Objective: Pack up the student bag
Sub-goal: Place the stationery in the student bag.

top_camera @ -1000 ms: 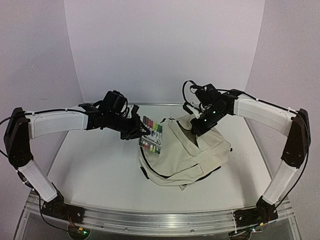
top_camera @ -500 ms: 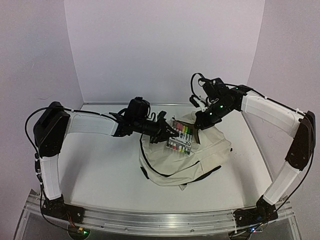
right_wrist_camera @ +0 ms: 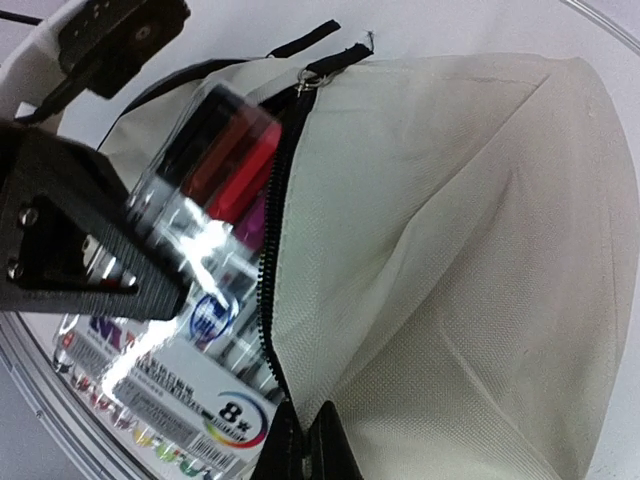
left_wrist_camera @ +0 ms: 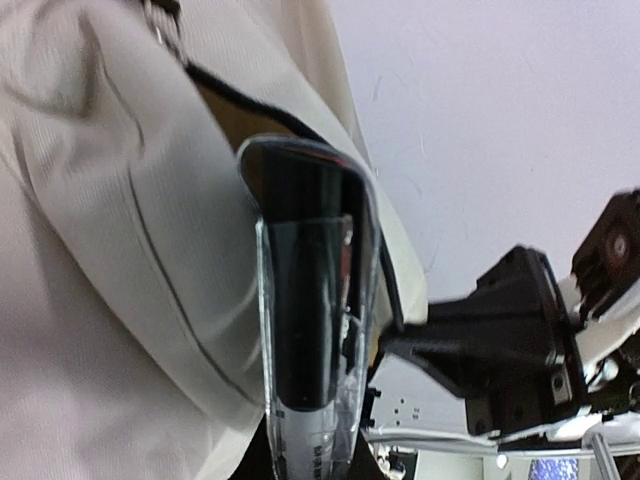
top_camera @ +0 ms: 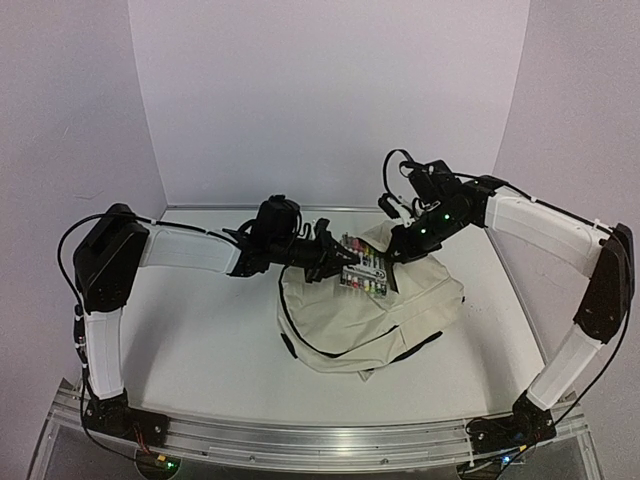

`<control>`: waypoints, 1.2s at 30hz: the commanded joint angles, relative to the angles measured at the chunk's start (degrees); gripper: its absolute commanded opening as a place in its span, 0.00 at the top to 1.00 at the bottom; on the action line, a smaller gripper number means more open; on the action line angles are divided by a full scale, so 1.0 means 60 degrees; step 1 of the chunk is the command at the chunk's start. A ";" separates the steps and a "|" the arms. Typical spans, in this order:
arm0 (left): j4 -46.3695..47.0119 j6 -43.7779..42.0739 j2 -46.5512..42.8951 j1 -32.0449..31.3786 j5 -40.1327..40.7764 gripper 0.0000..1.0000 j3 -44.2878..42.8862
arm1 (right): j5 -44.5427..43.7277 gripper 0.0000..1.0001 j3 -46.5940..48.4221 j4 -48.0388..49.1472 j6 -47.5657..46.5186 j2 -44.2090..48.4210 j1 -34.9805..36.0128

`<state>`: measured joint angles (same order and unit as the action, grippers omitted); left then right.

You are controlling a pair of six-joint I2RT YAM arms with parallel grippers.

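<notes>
The cream student bag (top_camera: 372, 322) lies in the middle of the table with its zipped mouth toward the back. My right gripper (top_camera: 401, 244) is shut on the fabric edge beside the black zipper (right_wrist_camera: 268, 290) and holds that flap up (right_wrist_camera: 450, 250). My left gripper (top_camera: 337, 262) is shut on a clear pack of coloured markers (top_camera: 363, 274), held level at the bag's mouth, next to the right fingers. In the left wrist view the pack (left_wrist_camera: 315, 330) stands edge-on against the bag (left_wrist_camera: 90, 220). In the right wrist view the pack (right_wrist_camera: 190, 345) lies just left of the zipper.
The bag's black straps (top_camera: 405, 355) trail toward the front right. White walls close in the back and both sides. A metal rail (top_camera: 320, 440) runs along the near edge. The two arms nearly meet above the bag.
My left arm swung right and carried the marker pack from beside the bag to its open mouth. My right gripper lifted the flap a little higher and stayed shut.
</notes>
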<state>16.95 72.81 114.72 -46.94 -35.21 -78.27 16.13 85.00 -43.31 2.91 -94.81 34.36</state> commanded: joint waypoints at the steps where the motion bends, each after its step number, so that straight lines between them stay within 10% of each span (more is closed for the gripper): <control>1: 0.0903 -0.0190 0.0545 0.0085 0.1412 1.00 -0.1009 | 0.1349 1.00 0.0158 0.0396 0.0193 0.0436 0.0197; 8: 0.0184 -0.0519 0.1415 -0.0204 0.1576 0.97 -0.2298 | 0.1740 1.00 0.1003 0.0763 0.0878 -0.0307 0.0280; 20: -0.3327 -0.1853 -0.1087 -0.0336 0.2190 0.52 -0.0549 | 0.1418 1.00 0.1224 0.0803 0.1244 -0.0607 0.0221; 36: -0.3734 -0.2209 0.0647 -0.0355 0.1846 0.81 -0.2585 | 0.1987 1.00 0.1009 0.0824 0.1206 -0.0511 0.0221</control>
<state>-7.01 60.44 114.66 -48.77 -21.86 -86.96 23.74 90.56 -42.54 9.74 -99.85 35.03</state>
